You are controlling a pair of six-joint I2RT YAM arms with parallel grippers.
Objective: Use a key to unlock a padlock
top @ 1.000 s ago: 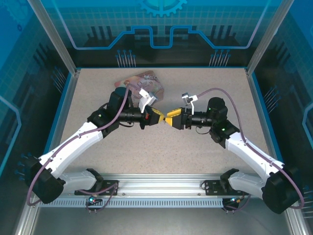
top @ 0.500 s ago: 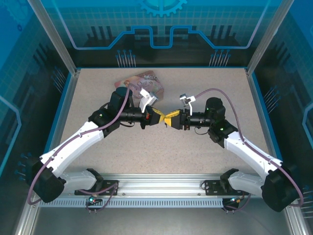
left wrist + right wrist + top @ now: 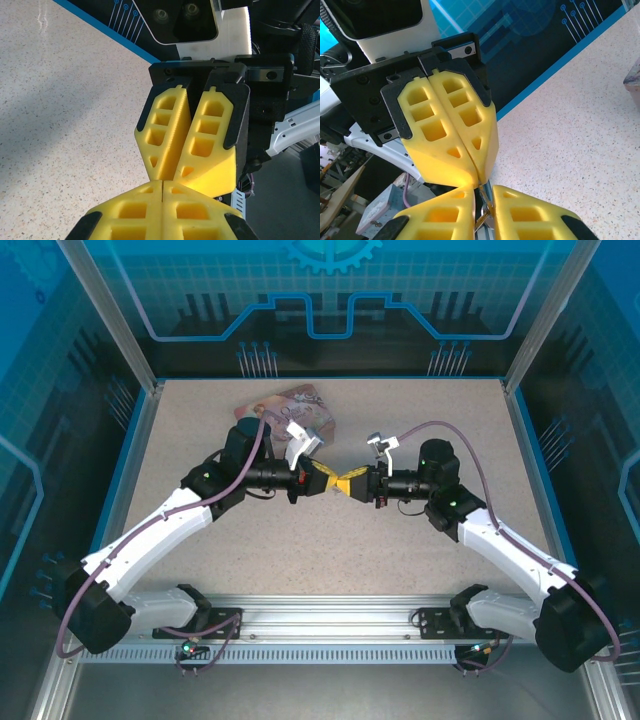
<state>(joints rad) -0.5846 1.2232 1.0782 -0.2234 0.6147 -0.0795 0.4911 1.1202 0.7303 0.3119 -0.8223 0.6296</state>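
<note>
Two arms: meeting tip to tip at the middle of the overhead view, above the speckled surface (image 3: 330, 560).
Left gripper (image 3: 476, 181): just left of centre, fingers pressed flat together.
Padlock (image 3: 483, 219): thin brassy sliver at bottom centre of the right wrist view, where both tips meet. This is my reading, as it is too small to be sure.
Right gripper (image 3: 170, 176): fingers nearly together, closing on that sliver.
Handling: likely light, hard, smooth metal that may slip or twist. Hold the body's flat sides, leaving shackle and keyhole free.
</note>
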